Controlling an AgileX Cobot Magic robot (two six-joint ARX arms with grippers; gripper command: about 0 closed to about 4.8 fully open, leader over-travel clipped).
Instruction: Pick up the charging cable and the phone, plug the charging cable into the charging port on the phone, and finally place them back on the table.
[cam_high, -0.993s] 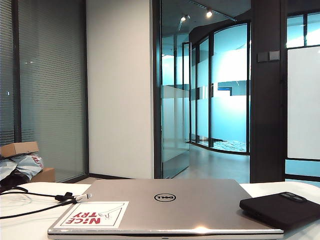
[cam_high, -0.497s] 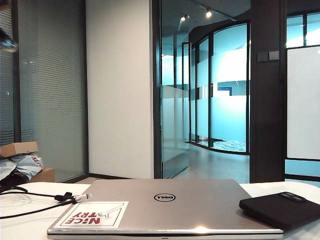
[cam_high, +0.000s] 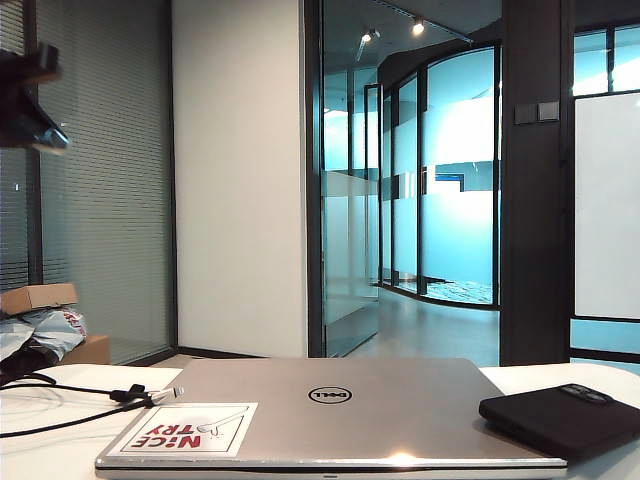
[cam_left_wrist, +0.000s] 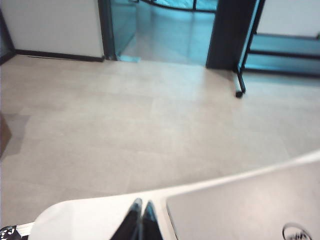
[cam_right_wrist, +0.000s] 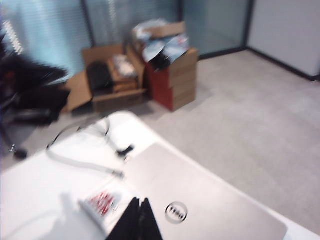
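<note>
The charging cable (cam_high: 70, 393) lies untouched left of the laptop (cam_high: 330, 410), the phone (cam_high: 560, 418) at the laptop's right, while my left hand (cam_left_wrist: 139, 220) and right hand (cam_right_wrist: 137, 220) hover closed, empty; everything remains.

The laptop (cam_high: 330, 412) lies closed at the middle of the worktop (cam_high: 40, 450). Left of the laptop, the charging cable (cam_high: 75, 395) lies on the worktop, its plug tip just beside the laptop's rear left corner. Right of the laptop, the phone (cam_high: 562, 418) rests with 1 corner overlapping the laptop's lid. The sticker (cam_high: 186, 428) sits on the laptop's front left corner.
</note>
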